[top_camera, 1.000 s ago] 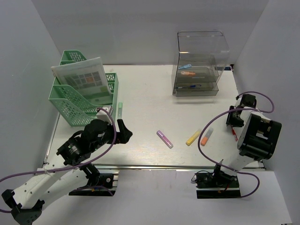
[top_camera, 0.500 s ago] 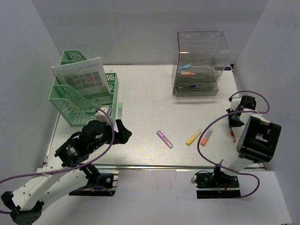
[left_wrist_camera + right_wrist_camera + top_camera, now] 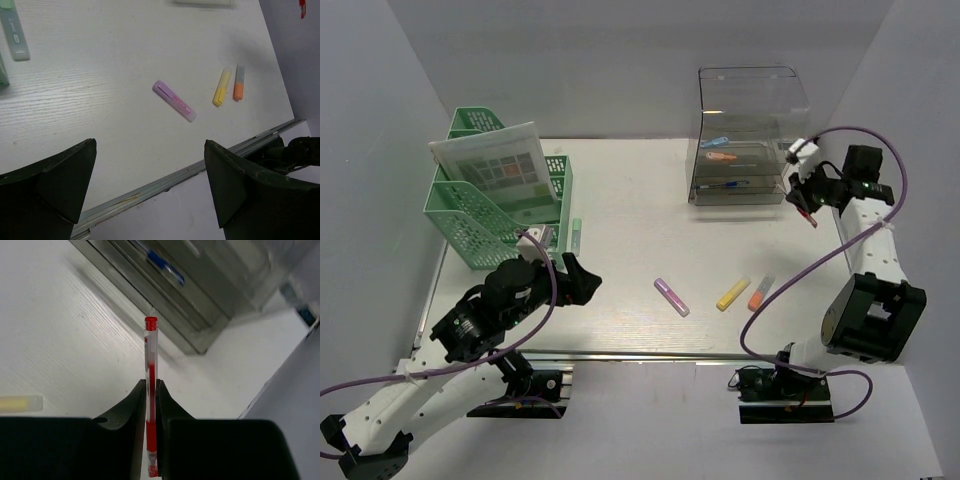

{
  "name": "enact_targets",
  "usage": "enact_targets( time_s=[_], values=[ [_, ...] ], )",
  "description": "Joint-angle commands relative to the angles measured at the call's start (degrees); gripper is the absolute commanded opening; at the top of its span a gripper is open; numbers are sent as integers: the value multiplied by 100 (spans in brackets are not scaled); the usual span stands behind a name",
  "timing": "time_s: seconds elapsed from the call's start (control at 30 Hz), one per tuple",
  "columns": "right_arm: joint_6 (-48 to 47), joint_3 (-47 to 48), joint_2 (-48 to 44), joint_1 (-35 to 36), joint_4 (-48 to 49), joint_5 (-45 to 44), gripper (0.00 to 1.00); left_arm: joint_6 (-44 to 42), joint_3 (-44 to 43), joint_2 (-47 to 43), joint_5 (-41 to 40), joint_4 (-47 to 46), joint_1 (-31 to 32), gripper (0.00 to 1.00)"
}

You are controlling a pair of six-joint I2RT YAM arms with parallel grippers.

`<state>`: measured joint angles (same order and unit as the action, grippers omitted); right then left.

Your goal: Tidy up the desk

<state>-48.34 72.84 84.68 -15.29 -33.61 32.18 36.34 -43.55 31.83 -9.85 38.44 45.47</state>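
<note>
The white desk (image 3: 630,210) carries a purple highlighter (image 3: 671,297), a yellow one (image 3: 732,293) and an orange one (image 3: 760,292) near its front rail. My right gripper (image 3: 807,203) is shut on a red pen (image 3: 150,385) and holds it in the air beside the right end of the clear drawer organizer (image 3: 745,135). My left gripper (image 3: 578,280) is open and empty, well above the front left of the desk. In the left wrist view the purple (image 3: 174,100), yellow (image 3: 222,86) and orange (image 3: 239,83) highlighters lie ahead of its fingers.
A green mesh file tray (image 3: 490,205) holding a printed sheet stands at the back left. A green highlighter (image 3: 576,235) lies beside it. Pens lie in the organizer's shelves (image 3: 720,157). Pale grey walls enclose the desk.
My right gripper has lifted the red pen from the desk's right edge and carried it back and up to the organizer's right side. My left arm has barely shifted.
</note>
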Motion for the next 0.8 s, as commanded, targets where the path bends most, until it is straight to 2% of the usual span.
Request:
enact_targets(
  time_s=[0.0, 0.17, 0.2, 0.33, 0.43, 0.77],
  values=[
    [-1265, 528, 249, 447, -392, 746, 0, -109, 48, 68, 44, -161, -30, 98],
    [-2187, 1671, 1004, 1010, -743, 333, 0, -241, 31, 358, -26, -283, -30, 98],
    [-2624, 1820, 1102, 1106, -857, 315, 0, -267, 31, 489, -26, -310, -30, 98],
    [-3163, 2427, 1498, 1396, -990, 209, 0, -294, 83, 701, -52, -442, -30, 98],
    [-3724, 2928, 1858, 1511, -1447, 279, 0, -268, 127, 841, 0, -591, -30, 98],
    [-3886, 2525, 2297, 1792, -657, 464, 0, -180, 92, 1079, 106, -776, -30, 98]
  ],
)
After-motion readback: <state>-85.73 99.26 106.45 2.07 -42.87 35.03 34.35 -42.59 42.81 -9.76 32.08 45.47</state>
